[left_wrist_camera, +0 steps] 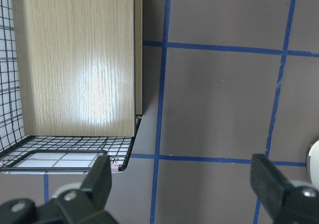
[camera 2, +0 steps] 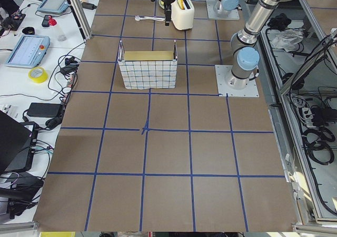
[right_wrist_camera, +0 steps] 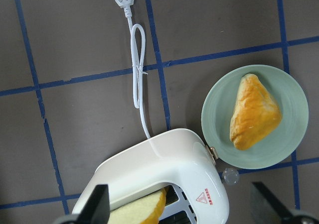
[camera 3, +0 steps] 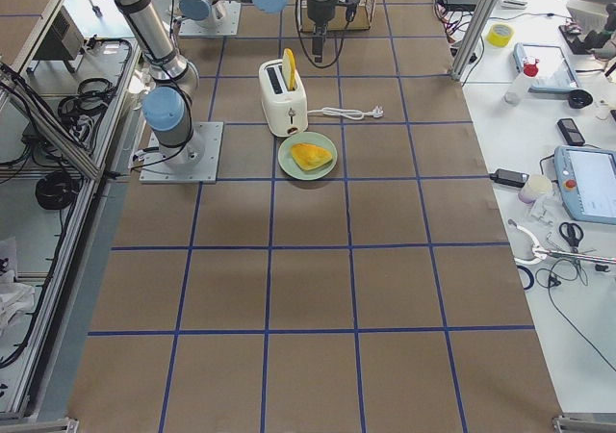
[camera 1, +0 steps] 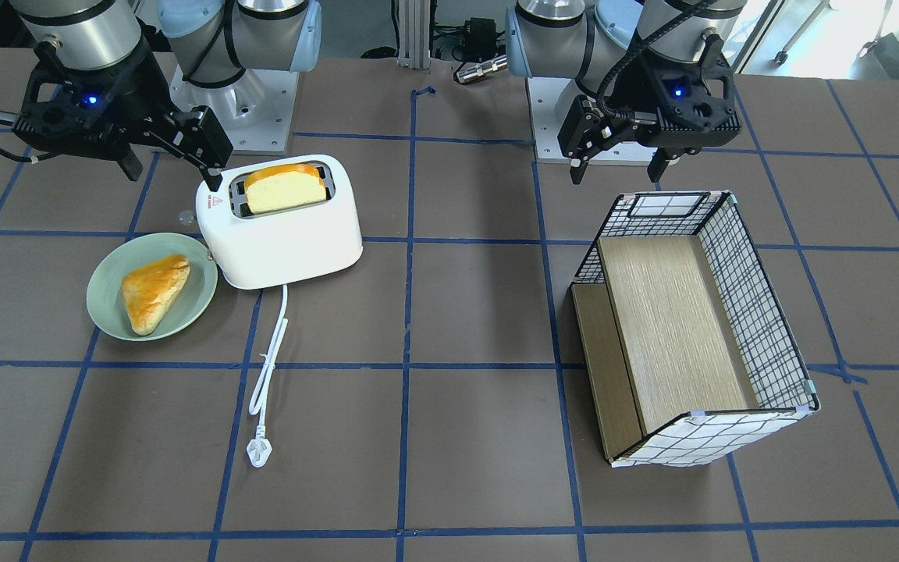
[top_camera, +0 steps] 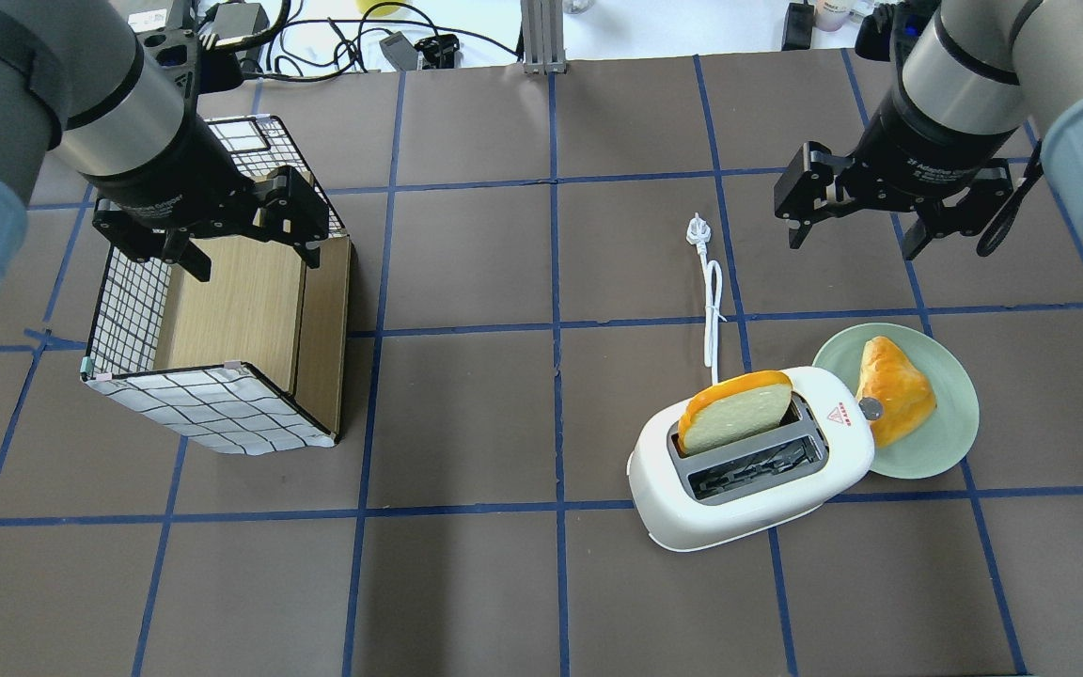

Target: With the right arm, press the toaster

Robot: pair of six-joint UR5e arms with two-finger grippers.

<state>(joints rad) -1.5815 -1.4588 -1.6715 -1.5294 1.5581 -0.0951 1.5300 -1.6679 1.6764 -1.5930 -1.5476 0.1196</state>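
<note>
The white toaster (camera 1: 286, 234) stands on the table with a bread slice (camera 1: 284, 187) upright in one slot. It also shows in the overhead view (top_camera: 748, 489) and the right wrist view (right_wrist_camera: 154, 169). A small silver knob (top_camera: 871, 407) sits on its end next to the green plate (top_camera: 950, 423). My right gripper (top_camera: 854, 244) is open and empty. It hangs above the table beyond the toaster and plate, apart from both, and shows in the front view (camera 1: 175, 173). My left gripper (top_camera: 255, 265) is open and empty over the basket (top_camera: 128, 310).
The green plate (camera 1: 106, 297) holds a golden pastry (camera 1: 154, 290) and touches the toaster's end. The white cord with its plug (camera 1: 260, 451) trails from the toaster. The wire basket (camera 1: 762, 312) with a wooden floor stands on the robot's left side.
</note>
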